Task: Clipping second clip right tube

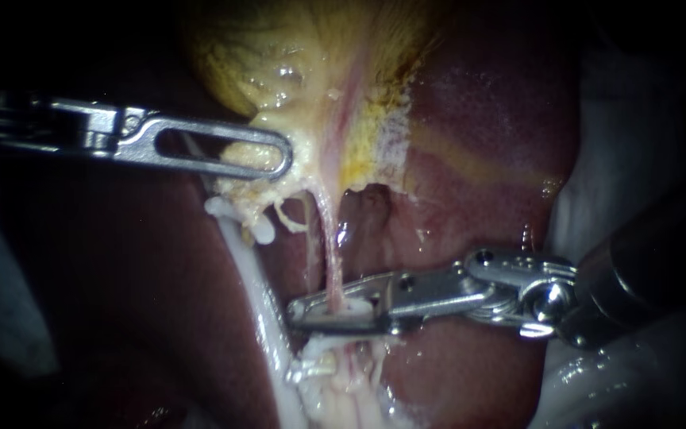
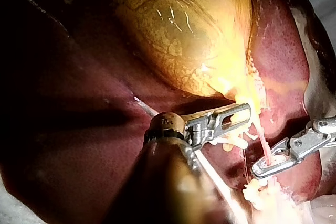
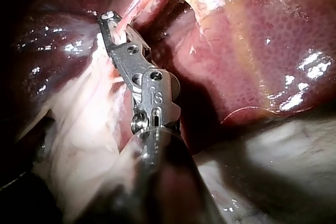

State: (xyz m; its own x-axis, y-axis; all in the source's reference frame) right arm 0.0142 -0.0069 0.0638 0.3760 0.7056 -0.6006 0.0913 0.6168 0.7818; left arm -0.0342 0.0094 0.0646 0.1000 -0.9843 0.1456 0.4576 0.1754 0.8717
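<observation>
The yellow gallbladder (image 1: 295,56) lies at the top on the dark red liver (image 1: 478,127). My left instrument (image 1: 279,155) comes in from the left, its slotted jaws shut on the gallbladder's lower fringe. From there the thin pink right tube (image 1: 325,238) runs down into the jaws of my right instrument (image 1: 299,311). Those jaws stand around the tube and hold a white clip (image 1: 352,307) on it. A thicker white band runs down beside it. The left wrist view shows both instruments (image 2: 244,113) (image 2: 260,169). The right wrist view shows the right instrument (image 3: 110,22) with the pink tube between its jaws.
Pale, stringy tissue (image 1: 343,381) gathers just below the right jaws, with a shiny whitish lump (image 1: 309,368) in it. White gauze or drape (image 1: 637,135) borders the liver on the right. A small hollow (image 1: 367,199) opens in the liver bed beside the tube.
</observation>
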